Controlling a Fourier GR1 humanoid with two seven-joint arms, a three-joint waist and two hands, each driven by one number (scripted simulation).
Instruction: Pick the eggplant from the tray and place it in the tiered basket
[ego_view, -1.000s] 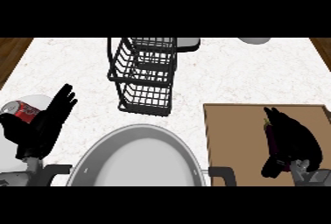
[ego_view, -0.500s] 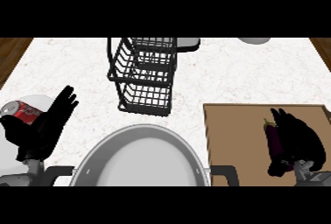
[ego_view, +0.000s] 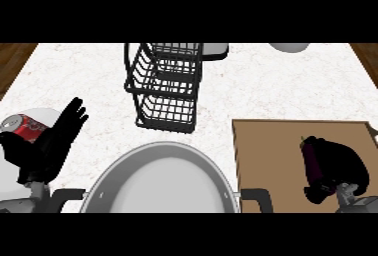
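From the head view, the right hand (ego_view: 341, 167) has its black fingers (ego_view: 319, 190) curled around the dark purple eggplant (ego_view: 311, 159), which lies on the flat brown wooden tray (ego_view: 269, 150). Well beyond those fingers, up and to the left, the black wire tiered basket (ego_view: 166, 85) stands on the white marbled surface (ego_view: 280, 85). The left hand (ego_view: 46, 147) rests with fingers straight and released, just beside a red soda can (ego_view: 22, 128); a large grey metal pan (ego_view: 162, 180) sits between the hands.
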